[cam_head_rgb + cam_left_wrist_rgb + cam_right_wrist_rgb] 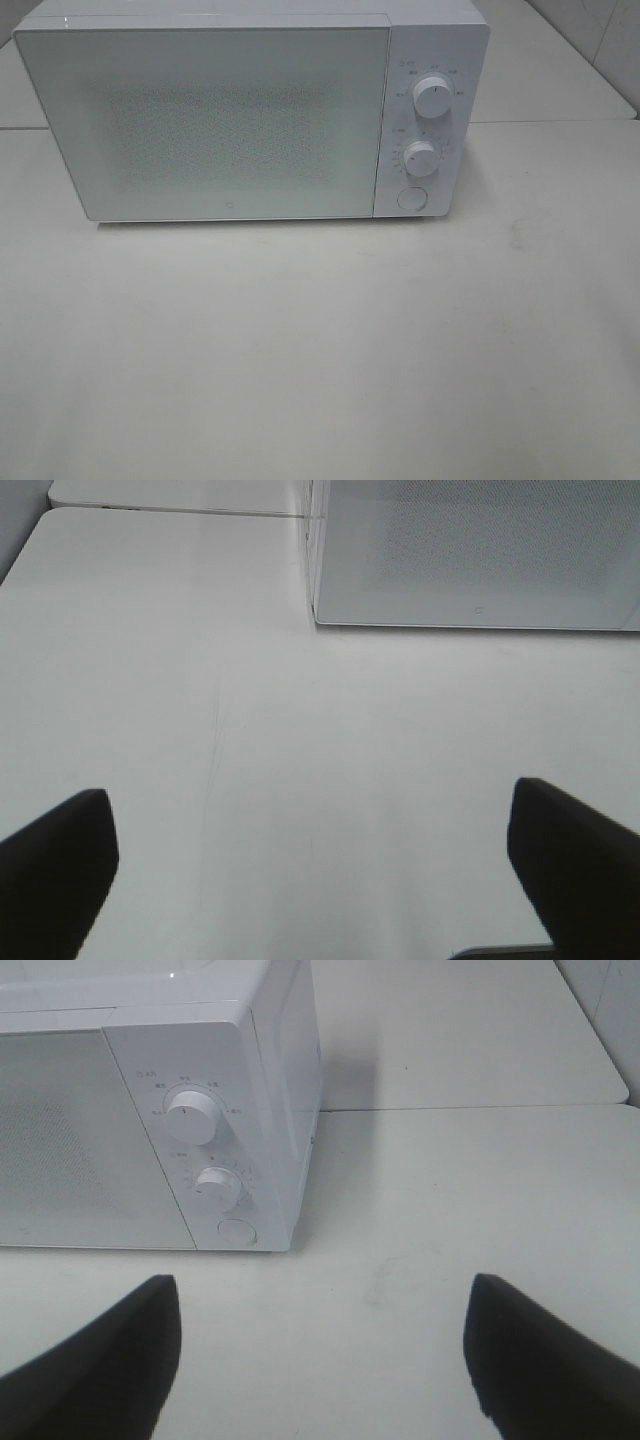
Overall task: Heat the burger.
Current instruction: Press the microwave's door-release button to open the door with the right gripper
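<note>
Hiding interior: shut microwave door [200, 120], frosted. Left tool [312, 868], right tool [320, 1360] spread, empty, fingertips cropped.

The left gripper [310, 820] is standing wide open, its two dark fingers [60, 870] sitting well apart with bare white table [150, 630] showing between them. Farther off, the white microwave [470, 550] is resting on the table, and only its lower left front corner is showing. Its door [500, 530] is closed and is showing a fine dotted mesh panel with a tiny mark [478, 609] near the lower edge, too small to read. A faint thin scratch [215, 740] is running across the tabletop on the near side of the oven. At the far left, a seam [170, 510] is separating this table from a second white tabletop [170, 492] behind it.
</note>
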You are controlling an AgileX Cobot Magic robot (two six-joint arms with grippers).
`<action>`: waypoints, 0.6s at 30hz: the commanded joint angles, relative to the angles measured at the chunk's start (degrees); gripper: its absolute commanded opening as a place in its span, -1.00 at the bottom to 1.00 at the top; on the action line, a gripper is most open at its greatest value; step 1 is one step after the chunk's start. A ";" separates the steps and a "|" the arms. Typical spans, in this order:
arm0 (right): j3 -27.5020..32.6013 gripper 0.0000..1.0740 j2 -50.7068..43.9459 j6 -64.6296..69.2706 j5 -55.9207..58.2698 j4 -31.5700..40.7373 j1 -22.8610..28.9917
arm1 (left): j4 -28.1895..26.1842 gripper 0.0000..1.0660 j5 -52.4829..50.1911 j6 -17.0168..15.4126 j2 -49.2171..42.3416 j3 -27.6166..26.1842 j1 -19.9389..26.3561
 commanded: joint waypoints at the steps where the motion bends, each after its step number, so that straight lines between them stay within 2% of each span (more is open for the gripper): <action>1: -0.23 0.41 5.56 -0.34 -6.42 -0.06 -0.40 | -0.34 0.84 -0.63 0.06 -0.97 0.17 0.23; 6: 1.83 0.40 9.63 -0.34 -15.81 -0.11 -0.40 | -0.34 0.84 -0.63 0.06 -0.97 0.17 0.23; 8: 4.70 0.40 13.01 -0.34 -26.30 -0.06 -0.40 | -0.34 0.84 -0.63 0.06 -0.97 0.17 0.23; 11: 5.39 0.40 13.87 -0.34 -28.76 -0.06 -0.40 | -0.34 0.84 -0.63 0.06 -0.97 0.17 0.23; 18: 10.49 0.37 21.72 -0.46 -45.95 -0.06 -0.40 | -0.34 0.84 -0.63 0.06 -0.97 0.17 0.23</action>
